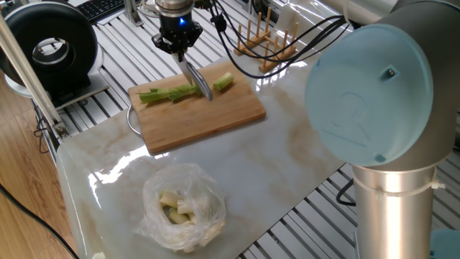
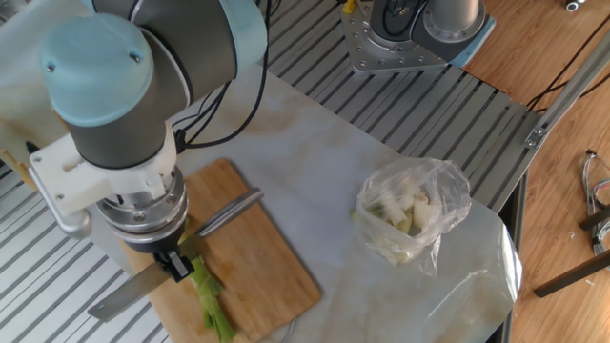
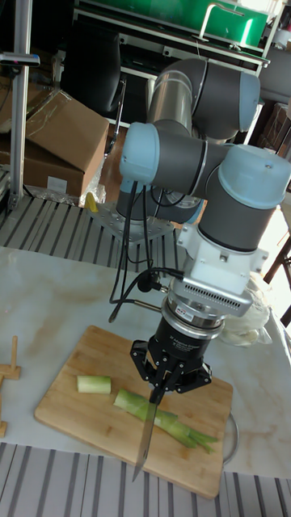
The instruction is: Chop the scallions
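Observation:
The scallions lie on a wooden cutting board (image 1: 215, 115) (image 3: 73, 416). The long green stalk (image 1: 169, 94) (image 3: 170, 421) (image 2: 212, 303) has a short cut chunk (image 1: 223, 82) (image 3: 94, 384) lying apart from it. My gripper (image 1: 179, 56) (image 3: 167, 380) (image 2: 175, 264) hangs over the board, shut on a knife (image 1: 195, 78) (image 3: 145, 432). The blade crosses the stalk near its cut end. In the other fixed view the arm hides part of the stalk and the chunk.
A clear plastic bag (image 1: 183, 208) (image 2: 410, 214) of pale pieces sits on the marble slab in front of the board. A wooden rack (image 1: 266, 43) stands behind the board and a black round device (image 1: 50, 47) at the far left.

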Motion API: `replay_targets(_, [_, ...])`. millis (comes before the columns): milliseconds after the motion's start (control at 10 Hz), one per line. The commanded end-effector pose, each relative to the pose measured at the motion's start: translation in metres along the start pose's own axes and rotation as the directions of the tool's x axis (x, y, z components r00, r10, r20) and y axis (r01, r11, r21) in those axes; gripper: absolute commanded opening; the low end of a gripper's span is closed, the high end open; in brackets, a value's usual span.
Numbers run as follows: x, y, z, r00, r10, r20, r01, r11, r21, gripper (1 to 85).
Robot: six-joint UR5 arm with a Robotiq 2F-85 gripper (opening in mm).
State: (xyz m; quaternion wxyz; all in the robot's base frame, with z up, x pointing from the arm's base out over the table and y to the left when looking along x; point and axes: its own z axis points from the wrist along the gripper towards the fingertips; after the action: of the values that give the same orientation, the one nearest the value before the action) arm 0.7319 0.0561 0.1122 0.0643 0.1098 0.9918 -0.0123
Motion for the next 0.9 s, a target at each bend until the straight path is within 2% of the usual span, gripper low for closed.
replay_targets(0, [0.001,0.006,0.005,1.000,0.008,0.002,-0.008,1.000,-0.014,1.0])
replay_targets(800, [0.001,0.004,0.017,1.000,0.014,0.018,-0.014,1.000,-0.015,1.0])
